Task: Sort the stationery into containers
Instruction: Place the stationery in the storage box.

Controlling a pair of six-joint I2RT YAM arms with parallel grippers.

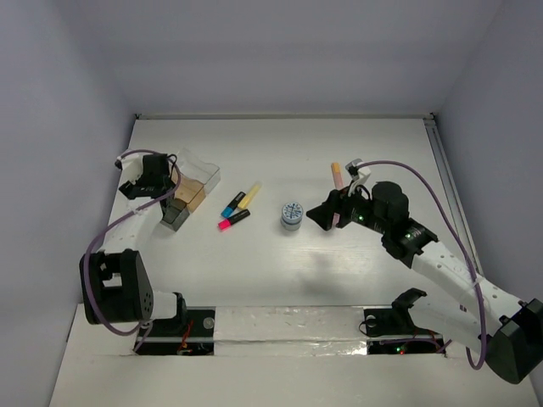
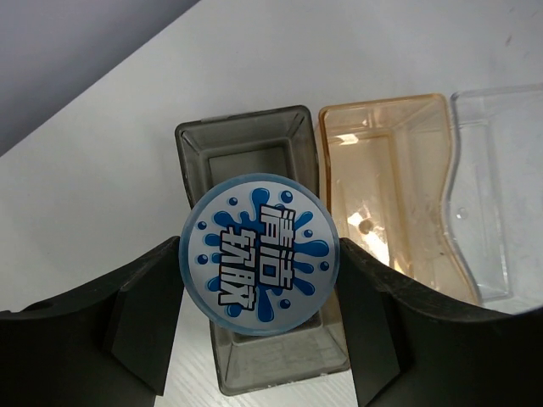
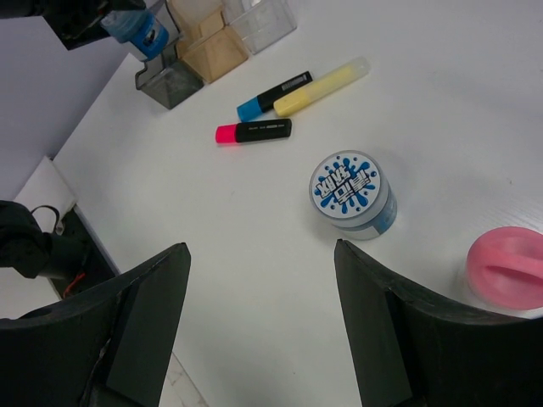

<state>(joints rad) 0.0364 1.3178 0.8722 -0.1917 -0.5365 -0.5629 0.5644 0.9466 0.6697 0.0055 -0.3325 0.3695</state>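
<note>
left tool (image 2: 259, 292) clamped on blue-and-white tin (image 2: 259, 254) over grey box (image 2: 242, 136), left edge of counter (image 1: 339, 280) | label: blue splash, Chinese characters, plain from left wrist, hidden from top | right tool (image 3: 263, 314) apart, near second tin (image 3: 348, 191)

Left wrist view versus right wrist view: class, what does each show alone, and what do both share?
Left wrist only: the insides of the grey box, tan box and clear box. Right wrist only: three highlighters, a second tin on the table, a pink cap. Both: the boxes, and the tin held by the left end effector over the grey box.
</note>
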